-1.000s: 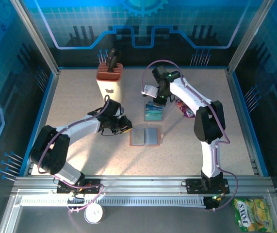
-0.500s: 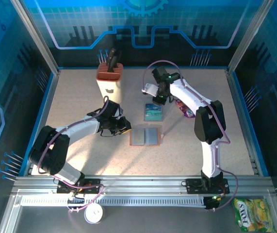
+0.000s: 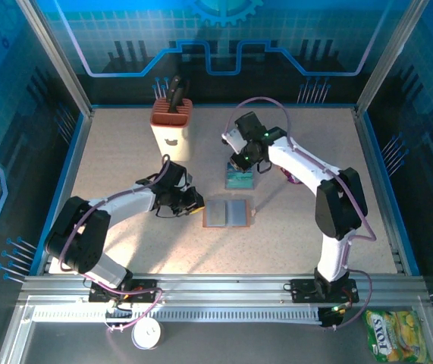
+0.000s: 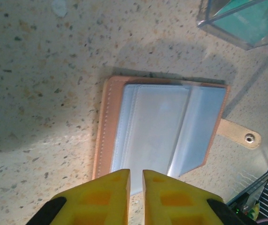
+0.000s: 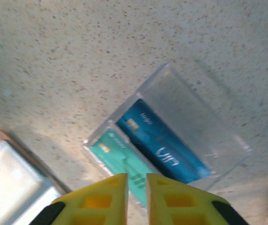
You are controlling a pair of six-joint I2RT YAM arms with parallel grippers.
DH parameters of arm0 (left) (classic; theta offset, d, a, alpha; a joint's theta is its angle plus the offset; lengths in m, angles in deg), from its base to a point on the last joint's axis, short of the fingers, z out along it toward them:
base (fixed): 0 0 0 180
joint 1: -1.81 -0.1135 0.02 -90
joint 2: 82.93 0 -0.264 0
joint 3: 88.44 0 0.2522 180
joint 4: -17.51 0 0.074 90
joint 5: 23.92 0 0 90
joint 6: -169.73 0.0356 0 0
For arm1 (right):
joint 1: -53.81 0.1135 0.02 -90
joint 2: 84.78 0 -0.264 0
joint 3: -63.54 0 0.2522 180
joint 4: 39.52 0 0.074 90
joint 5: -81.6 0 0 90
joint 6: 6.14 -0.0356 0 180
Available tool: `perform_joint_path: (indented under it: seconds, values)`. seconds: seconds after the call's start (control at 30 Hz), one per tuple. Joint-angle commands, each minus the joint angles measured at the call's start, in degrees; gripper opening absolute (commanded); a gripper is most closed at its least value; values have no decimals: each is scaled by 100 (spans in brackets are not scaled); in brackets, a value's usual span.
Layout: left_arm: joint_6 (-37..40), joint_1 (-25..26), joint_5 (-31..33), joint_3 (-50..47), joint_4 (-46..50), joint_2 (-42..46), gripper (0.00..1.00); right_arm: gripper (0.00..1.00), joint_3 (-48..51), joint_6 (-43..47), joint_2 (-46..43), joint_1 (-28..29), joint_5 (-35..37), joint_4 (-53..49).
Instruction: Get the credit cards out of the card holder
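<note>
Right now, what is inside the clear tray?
A dark blue card and a teal card lie flat in the clear tray, next to each other. The right hand hides the teal card's near end. Any cards beneath them would be covered.

White arms (image 3: 296, 155), black joints (image 3: 336, 205), yellow fingers (image 4: 108, 194)

1. Table (image 4: 40, 70): speckled beige, stone-look top; matt, fine-grained.
2. Card holder (image 4: 164, 129): tan leather-look cover, matt, with a stitched edge. Inner sleeves are translucent plastic, smooth, with a slight sheen.
3. Snap stud (image 4: 250, 138) on the holder's tab: metal-look, shiny.
4. Tray (image 5: 185, 98): clear hard plastic, glossy, with bright reflections along the walls.
5. Credit cards (image 5: 159, 147): smooth glossy plastic, one deep blue, one teal.
6. Left gripper (image 4: 135, 174) and right gripper (image 5: 136, 178): fingers of yellow plastic, matt, with moulded recesses.
</note>
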Motion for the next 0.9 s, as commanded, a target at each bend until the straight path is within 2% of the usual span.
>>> perform_joint_path:
  seconds: [0.0,0.17,0.4,0.8,0.87]
  values:
    - [153,-43,-169,-103,-98,33,15,15,471,-1342,-383,136,-472,582]
    - [150,-43,-225,-148,-167,0,13,0,1108,-2122,-625,400,-806,894]
    - [136,-45,-341,-177,-303,-133,13,0,1341,-3107,-556,627,-921,527]
    - [3,-36,-454,-404,-569,-283,10,1,2642,-3757,-878,922,-1785,1862]
    - [-15,-38,-476,-410,-590,-309,9,7,2818,-3928,-878,943,-1906,2117]
